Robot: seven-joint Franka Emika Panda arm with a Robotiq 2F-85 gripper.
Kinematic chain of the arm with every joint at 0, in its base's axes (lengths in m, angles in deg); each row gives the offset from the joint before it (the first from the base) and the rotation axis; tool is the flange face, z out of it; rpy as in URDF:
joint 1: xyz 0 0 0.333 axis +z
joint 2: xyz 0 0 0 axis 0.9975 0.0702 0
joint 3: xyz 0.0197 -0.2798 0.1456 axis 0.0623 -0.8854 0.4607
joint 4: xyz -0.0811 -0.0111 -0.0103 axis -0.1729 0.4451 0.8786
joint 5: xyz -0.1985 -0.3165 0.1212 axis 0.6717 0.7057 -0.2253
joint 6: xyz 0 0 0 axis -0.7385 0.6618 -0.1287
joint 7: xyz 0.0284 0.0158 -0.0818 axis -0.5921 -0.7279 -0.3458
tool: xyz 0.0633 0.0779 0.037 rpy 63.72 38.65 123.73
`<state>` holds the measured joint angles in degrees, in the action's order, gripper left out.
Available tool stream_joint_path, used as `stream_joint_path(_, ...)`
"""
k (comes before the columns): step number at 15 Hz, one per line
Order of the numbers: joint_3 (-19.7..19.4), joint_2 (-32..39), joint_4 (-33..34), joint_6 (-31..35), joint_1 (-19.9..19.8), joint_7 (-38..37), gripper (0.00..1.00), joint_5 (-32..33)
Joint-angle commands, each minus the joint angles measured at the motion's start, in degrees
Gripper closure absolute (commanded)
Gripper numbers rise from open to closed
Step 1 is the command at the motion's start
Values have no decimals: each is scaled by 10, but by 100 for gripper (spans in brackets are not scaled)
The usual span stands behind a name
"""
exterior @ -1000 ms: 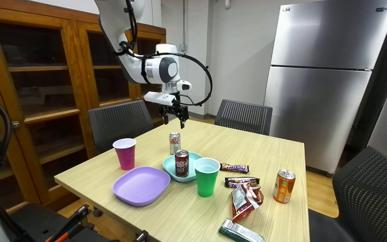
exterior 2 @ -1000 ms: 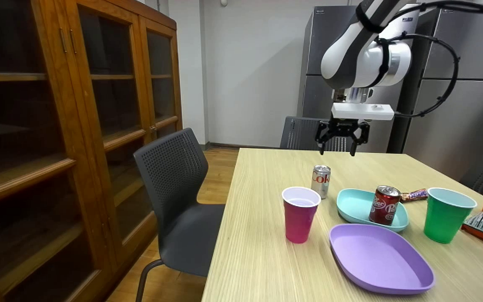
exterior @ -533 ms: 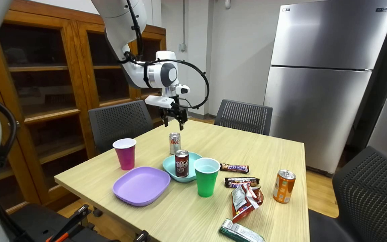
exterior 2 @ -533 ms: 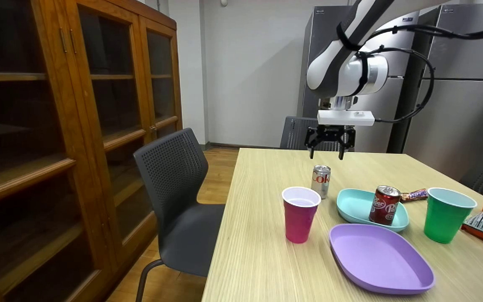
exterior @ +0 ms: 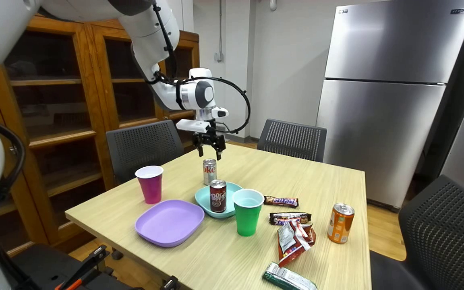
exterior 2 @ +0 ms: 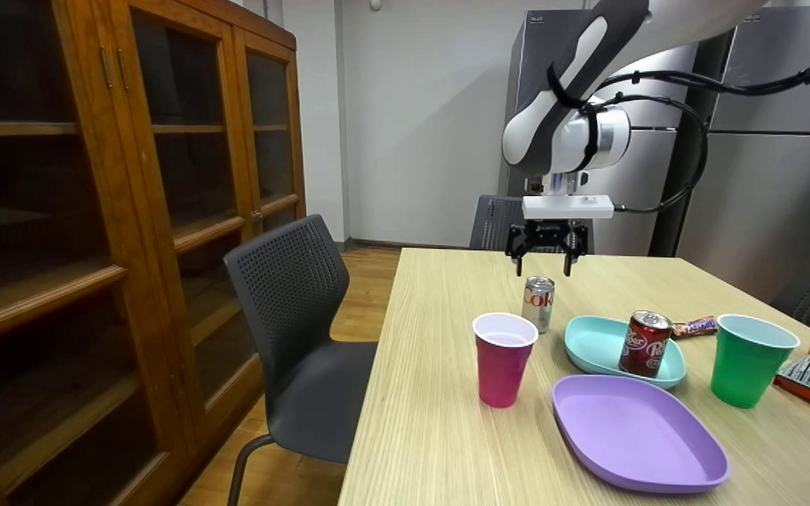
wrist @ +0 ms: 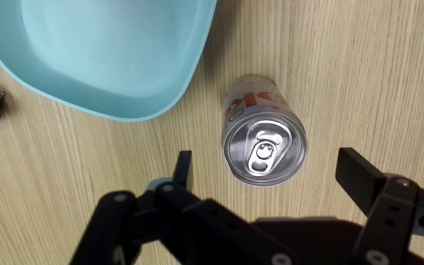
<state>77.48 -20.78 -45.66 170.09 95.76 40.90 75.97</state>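
Just above the silver can (exterior 2: 538, 305), the pincer (exterior 2: 543, 270) hangs spread wide, holding nothing. Over the last second it has come lower and shifted across toward the can, while the things on the table (exterior 2: 440, 337) have stayed put. That leaves it all but lined up with the can — the reach looks well along, though no grip is made yet.

In the wrist view the can's lid (wrist: 265, 151) shows in the gap between the fingers (wrist: 183, 167), about midway, with bare table to either side. In both exterior views the fingertips are close to the top of the can and do not seem to straddle it; exactly how much height is left, I cannot tell. The can stands upright on the table, just beside the teal dish (wrist: 101, 44) yet apart from it — the wrist view shows a strip of table between them. In the dish stands a red can (exterior 2: 645, 344), off to one side of the pincer. The pink cup (exterior 2: 503, 369) is near the silver can too, and the purple plate (exterior 2: 637, 432) lies farther from the pincer.
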Motion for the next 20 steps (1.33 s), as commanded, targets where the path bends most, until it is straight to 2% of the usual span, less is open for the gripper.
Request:
stream_joint_path(1, -7, 34, 53, -39, 8, -24, 0, 13)
stream_joint_path(7, -7, 57, 75, -52, 9, -22, 0, 13)
stream_joint_path(17, -5, 51, 59, -43, 8, -15, 0, 12)
stream_joint_path(18, -3, 50, 56, -39, 7, -13, 25, 12)
stream_joint_path(19, -3, 48, 53, -38, 7, -13, 26, 12)
stream_joint_path(20, -3, 46, 51, -38, 7, -13, 34, 12)
